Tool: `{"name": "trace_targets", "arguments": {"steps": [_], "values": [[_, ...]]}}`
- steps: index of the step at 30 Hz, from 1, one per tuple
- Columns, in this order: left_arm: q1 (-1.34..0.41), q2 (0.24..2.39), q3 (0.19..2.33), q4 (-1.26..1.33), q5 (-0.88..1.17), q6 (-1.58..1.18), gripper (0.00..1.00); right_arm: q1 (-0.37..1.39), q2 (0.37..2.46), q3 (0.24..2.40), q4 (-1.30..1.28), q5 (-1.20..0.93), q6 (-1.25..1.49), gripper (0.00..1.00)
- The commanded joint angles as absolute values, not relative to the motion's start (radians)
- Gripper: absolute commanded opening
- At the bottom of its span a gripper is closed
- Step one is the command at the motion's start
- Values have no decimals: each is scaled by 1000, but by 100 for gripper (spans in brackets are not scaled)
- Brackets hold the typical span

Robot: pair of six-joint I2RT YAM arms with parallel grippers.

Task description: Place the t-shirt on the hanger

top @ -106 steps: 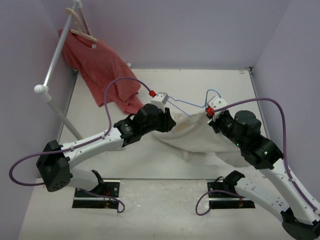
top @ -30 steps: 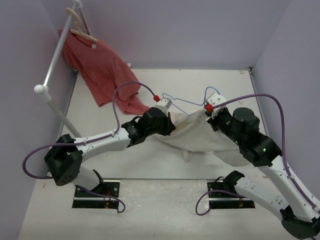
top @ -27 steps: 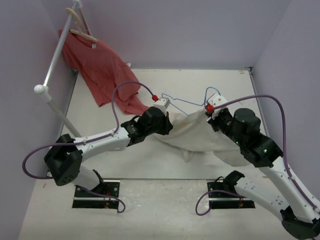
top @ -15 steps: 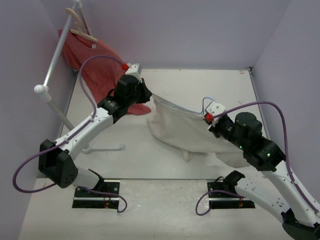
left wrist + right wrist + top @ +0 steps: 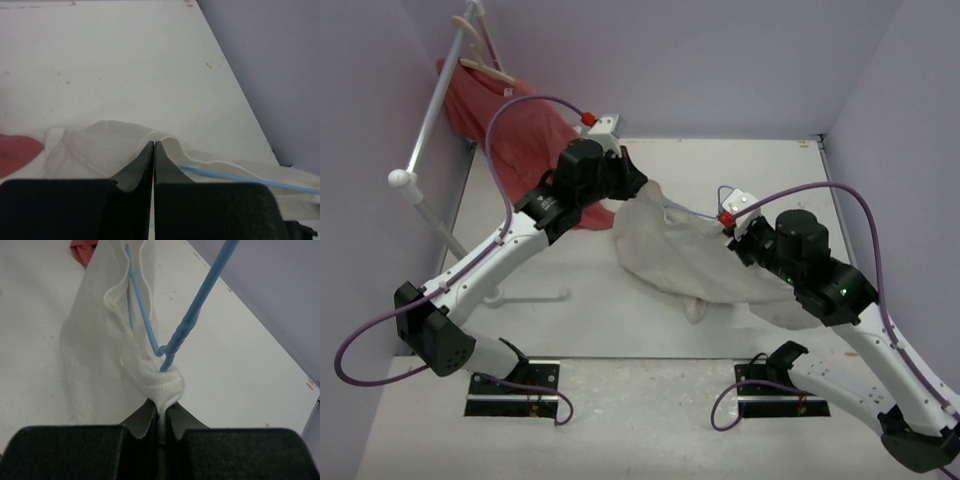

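Note:
The cream t-shirt lies crumpled across the table between my two grippers. The light-blue wire hanger sits mostly inside it, with its hook sticking out by the collar. My left gripper is shut on a raised fold at the shirt's far left edge. In the left wrist view the shut fingertips meet the shirt, with the hanger wire to their right. My right gripper is shut on the collar. In the right wrist view the gripper pinches the bunched collar where the hanger neck comes out.
A red t-shirt hangs on a wooden hanger from a white rack rail at the back left. The rack's foot lies on the table at the left. Lilac walls close in the table.
My left arm swung up and back, pulling the shirt's left edge over the hanger. My right gripper shifted slightly left and back with the collar.

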State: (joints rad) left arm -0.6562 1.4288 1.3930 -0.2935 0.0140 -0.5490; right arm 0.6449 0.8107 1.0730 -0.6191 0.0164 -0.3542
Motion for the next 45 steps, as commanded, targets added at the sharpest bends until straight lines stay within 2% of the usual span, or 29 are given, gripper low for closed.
{"name": "trace_targets", "arguments": {"steps": [1, 3, 10, 14, 17, 20, 22, 26, 28, 32, 33, 38, 45], "values": [[-794, 1401, 1409, -247, 7, -559, 0, 641, 880, 1150, -437, 7, -281, 0], [-846, 1401, 1440, -252, -12, -557, 0, 642, 923, 1159, -382, -27, -249, 0], [-925, 1420, 1674, -368, -107, -504, 0, 643, 911, 1192, -125, 51, -117, 0], [-936, 1497, 1963, -486, -151, -441, 0, 629, 878, 1144, 24, 6, -44, 0], [-936, 1555, 2092, -680, -308, -431, 0, 629, 883, 1139, -43, 27, -48, 0], [-931, 1421, 1884, -671, -514, -524, 0, 624, 808, 988, 67, 19, -53, 0], [-903, 1327, 1704, -624, -594, -582, 5, 616, 752, 856, 206, 6, -44, 0], [-873, 1267, 1620, -594, -627, -586, 15, 608, 663, 707, 362, -58, -40, 0], [-867, 1269, 1636, -577, -599, -554, 21, 606, 636, 679, 386, -60, -44, 0], [-848, 1349, 1681, -562, -425, -471, 46, 606, 586, 648, 405, -59, -62, 0], [-844, 1369, 1678, -552, -384, -464, 49, 606, 577, 646, 405, -57, -60, 0], [-841, 1449, 1672, -566, -345, -495, 47, 605, 559, 654, 383, -58, -52, 0], [-827, 1435, 1614, -461, -240, -507, 47, 606, 552, 677, 331, -75, -62, 0]]}}
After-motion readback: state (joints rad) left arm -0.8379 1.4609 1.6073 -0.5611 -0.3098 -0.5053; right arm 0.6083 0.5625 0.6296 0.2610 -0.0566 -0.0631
